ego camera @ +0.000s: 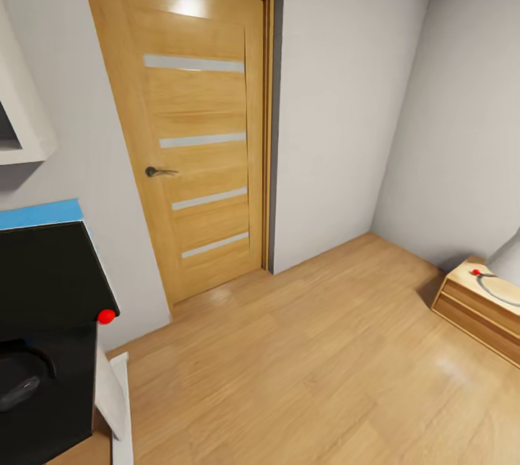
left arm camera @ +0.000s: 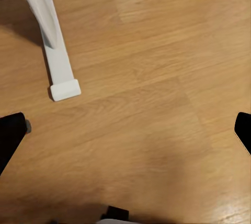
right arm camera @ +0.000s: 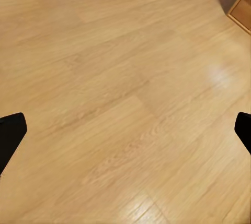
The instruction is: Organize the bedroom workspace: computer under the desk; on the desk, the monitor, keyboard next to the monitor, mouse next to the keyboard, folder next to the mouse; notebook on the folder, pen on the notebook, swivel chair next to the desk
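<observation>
The end of the desk [ego camera: 43, 270] stands at the head view's left, with a black top and a bright blue back panel [ego camera: 40, 214]. A small red ball [ego camera: 106, 316] sits at its near corner. Below the top is a dark rounded shape [ego camera: 22, 378] that I cannot identify. My left gripper [left arm camera: 125, 135] hangs open over bare wood floor, its black fingertips [left arm camera: 10, 135] far apart. Just as open over the floor is my right gripper [right arm camera: 125, 135], nothing between its fingers. The other task things are out of view.
A shut wooden door [ego camera: 198, 125] with a dark handle [ego camera: 159, 172] faces me in the grey wall. A low wood unit [ego camera: 477, 306] stands at the right. A white strut [left arm camera: 55, 51] lies on the floor near my left gripper. Wood floor [ego camera: 303, 349] spreads ahead.
</observation>
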You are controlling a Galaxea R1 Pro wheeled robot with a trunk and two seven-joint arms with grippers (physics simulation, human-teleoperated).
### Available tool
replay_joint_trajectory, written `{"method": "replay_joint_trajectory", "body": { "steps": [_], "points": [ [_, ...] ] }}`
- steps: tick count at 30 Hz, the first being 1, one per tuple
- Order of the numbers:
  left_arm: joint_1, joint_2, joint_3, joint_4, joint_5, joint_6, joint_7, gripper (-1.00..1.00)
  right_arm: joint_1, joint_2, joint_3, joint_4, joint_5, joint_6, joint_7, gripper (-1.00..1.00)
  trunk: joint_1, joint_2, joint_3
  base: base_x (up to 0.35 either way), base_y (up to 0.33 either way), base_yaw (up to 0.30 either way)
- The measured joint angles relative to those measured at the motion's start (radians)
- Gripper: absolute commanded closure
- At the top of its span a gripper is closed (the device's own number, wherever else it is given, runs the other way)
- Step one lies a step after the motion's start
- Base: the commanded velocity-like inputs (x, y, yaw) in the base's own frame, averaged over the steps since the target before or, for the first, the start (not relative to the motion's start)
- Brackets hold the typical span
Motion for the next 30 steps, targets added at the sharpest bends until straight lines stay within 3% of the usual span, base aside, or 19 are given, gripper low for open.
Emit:
{"method": "replay_joint_trajectory", "body": {
  "steps": [11,30],
  "points": [
    [0.0,0.0,0.0,0.001,0.0,0.002,0.0,-1.0,0.0,0.0,0.0,-0.002,0.0,0.0,0.0,-1.0,0.0,0.0,-0.007,0.334,-0.02,0.0],
    [0.0,0.002,0.0,0.002,0.0,0.005,0.0,-1.0,0.0,0.0,0.0,0.0,0.0,0.0,0.0,-1.0,0.0,0.0,-0.035,0.311,-0.173,0.035]
  ]
}}
